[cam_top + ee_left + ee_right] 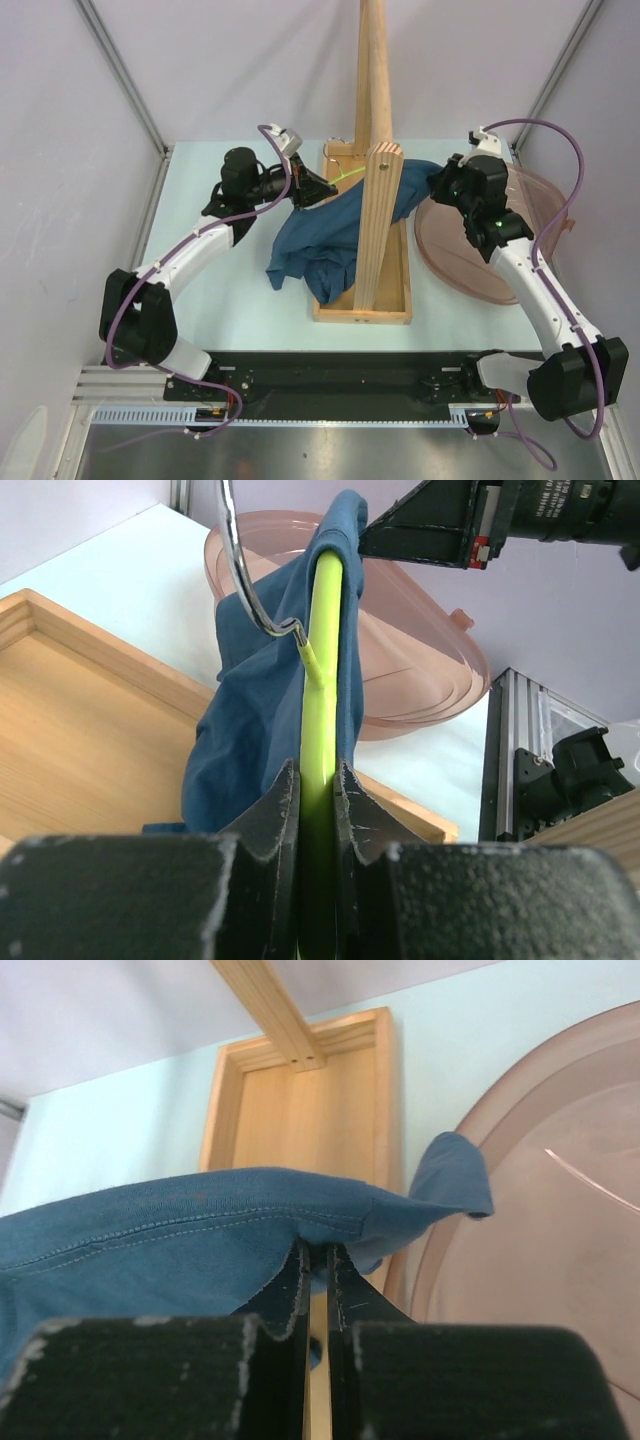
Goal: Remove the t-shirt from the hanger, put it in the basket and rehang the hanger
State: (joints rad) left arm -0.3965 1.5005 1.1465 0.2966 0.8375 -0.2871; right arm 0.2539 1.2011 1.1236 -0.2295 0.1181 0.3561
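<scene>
The dark teal t-shirt (325, 232) hangs in a bunch beside the wooden pole, its lower part resting in the wooden base tray. The lime-green hanger (347, 174) shows as a thin line behind the pole. My left gripper (312, 187) is shut on the hanger (320, 695) at its bare end; the silver hook (240, 575) curves up from it, and the t-shirt (260, 710) drapes over the far part. My right gripper (440, 185) is shut on the t-shirt's (190, 1235) hem near a sleeve, holding it stretched above the tray.
A wooden pole stand (378, 150) rises from a wooden base tray (385, 300) in the middle. A pink translucent round lid or basin (470, 250) lies at the right, under my right arm. Metal frame posts stand at the back corners.
</scene>
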